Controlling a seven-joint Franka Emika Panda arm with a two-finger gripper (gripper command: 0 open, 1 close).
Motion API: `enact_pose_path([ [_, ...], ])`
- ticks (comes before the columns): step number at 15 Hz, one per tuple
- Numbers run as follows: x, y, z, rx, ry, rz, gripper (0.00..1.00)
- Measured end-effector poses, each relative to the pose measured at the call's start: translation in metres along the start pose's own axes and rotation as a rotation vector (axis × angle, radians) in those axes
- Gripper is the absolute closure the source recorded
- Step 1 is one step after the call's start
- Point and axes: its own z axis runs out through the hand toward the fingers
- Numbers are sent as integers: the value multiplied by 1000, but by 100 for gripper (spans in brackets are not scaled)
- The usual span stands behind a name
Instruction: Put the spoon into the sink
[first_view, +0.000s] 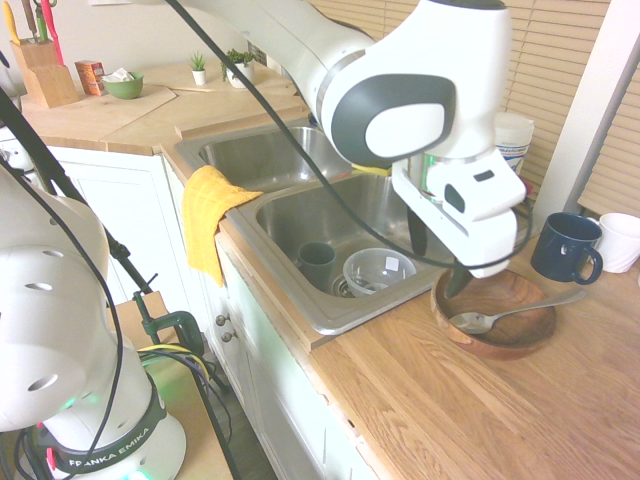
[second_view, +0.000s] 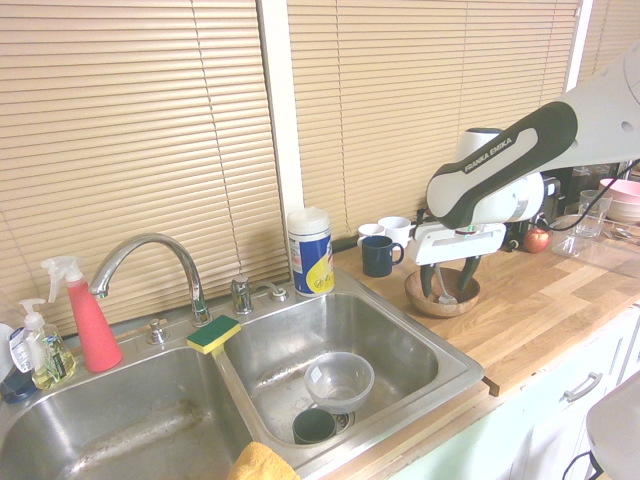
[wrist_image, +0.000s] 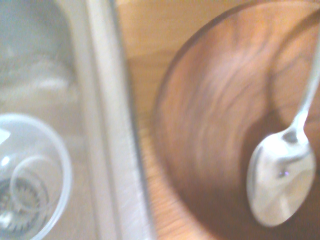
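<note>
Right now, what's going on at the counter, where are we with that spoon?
The white arm's pincer hangs above the wooden bowl on the counter beside the sink, its fingers spread apart. The spoon lies in that bowl, its scoop on the bottom and its handle leaning out over the rim toward the blue mug. It is not gripped yet. The near basin already holds a clear plastic bowl and a dark cup.
</note>
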Motion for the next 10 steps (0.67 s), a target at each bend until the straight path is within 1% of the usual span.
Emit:
enact_pose_path([
  [4, 26, 13, 18, 44, 12, 46, 0],
  [10, 61, 12, 40, 136, 41, 86, 0],
])
